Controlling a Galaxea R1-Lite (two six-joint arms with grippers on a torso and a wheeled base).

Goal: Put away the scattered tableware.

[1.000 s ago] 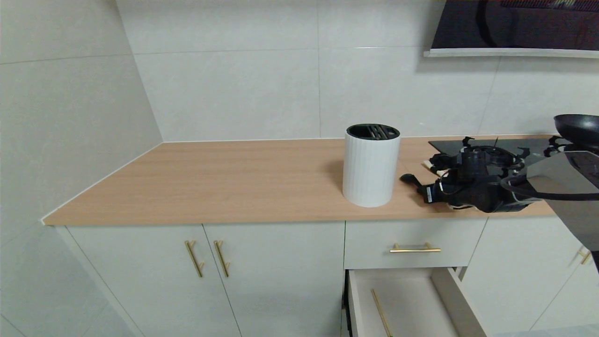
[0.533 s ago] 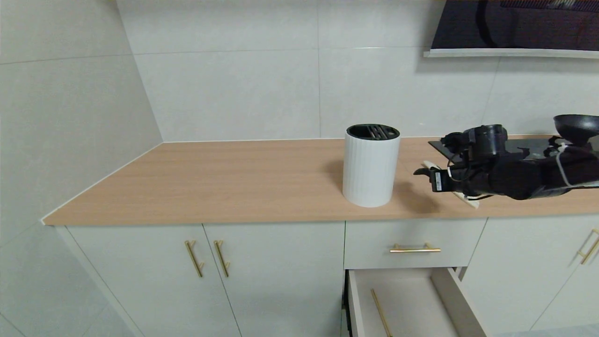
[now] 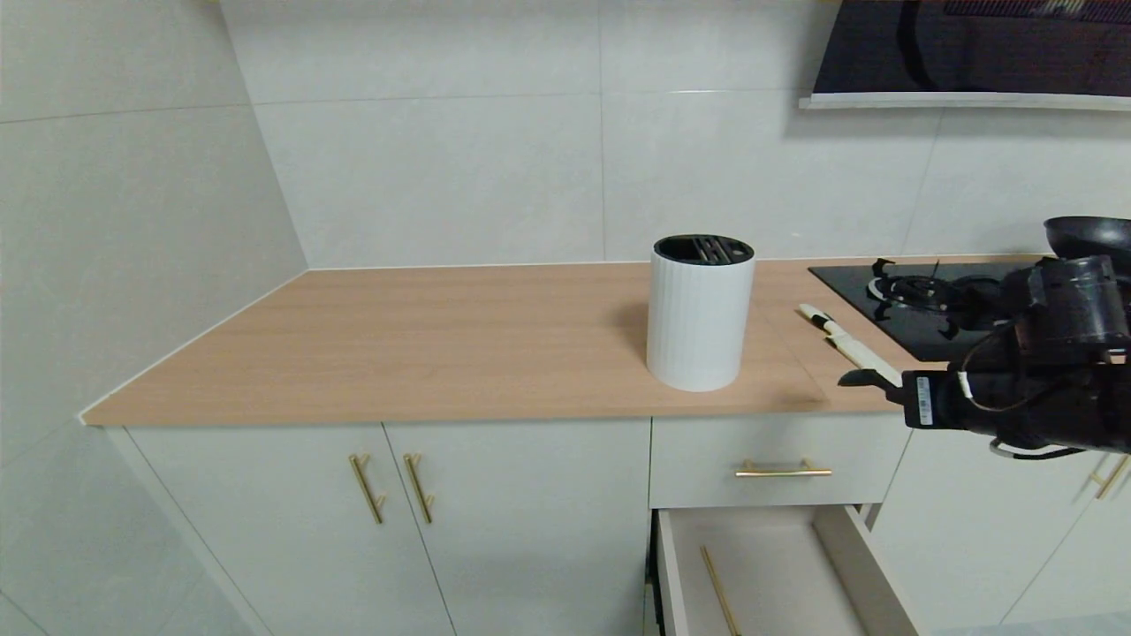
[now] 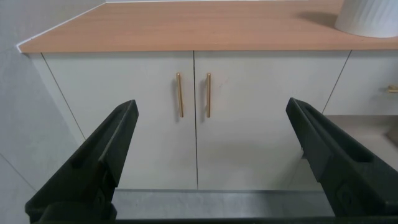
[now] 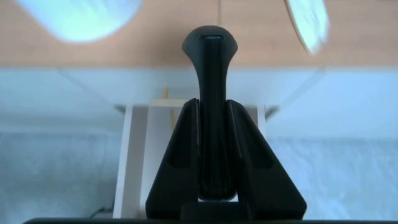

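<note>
From the head view, the knife [image 3: 846,344] lies flat on the counter [image 3: 442,344], at 3 o'clock from the white holder [image 3: 701,314] and apart from it. I judge the job hardly begun: the knife is not yet in the holder's slots or in the open drawer [image 3: 680,565], which is at 6 o'clock from the holder. A thin gold stick [image 3: 720,590] lies in that drawer, and I cannot tell whether it is tableware. My right gripper [image 3: 859,380] hangs at the knife's near end, at 4 o'clock from the holder. I cannot tell whether it touches the knife. A hob [image 3: 919,300] carrying a black pan [image 3: 1087,234] sits at 2 o'clock from the knife, and I judge both could crowd an approach from that side.

In the left wrist view, my left gripper [image 4: 211,162] is spread wide and holds nothing. It faces the cupboard doors [image 4: 124,112] under the counter [image 4: 186,28], and the holder [image 4: 372,15] stands on the counter edge, well away.

In the right wrist view, my right gripper [image 5: 209,46] has its fingers closed on a black, handle-like thing. The holder [image 5: 81,15] and the knife [image 5: 308,22] lie beyond the fingertips as blurs. The drawer [image 5: 140,155] gapes behind the gripper. To take the knife I judge I must first open the fingers.
</note>
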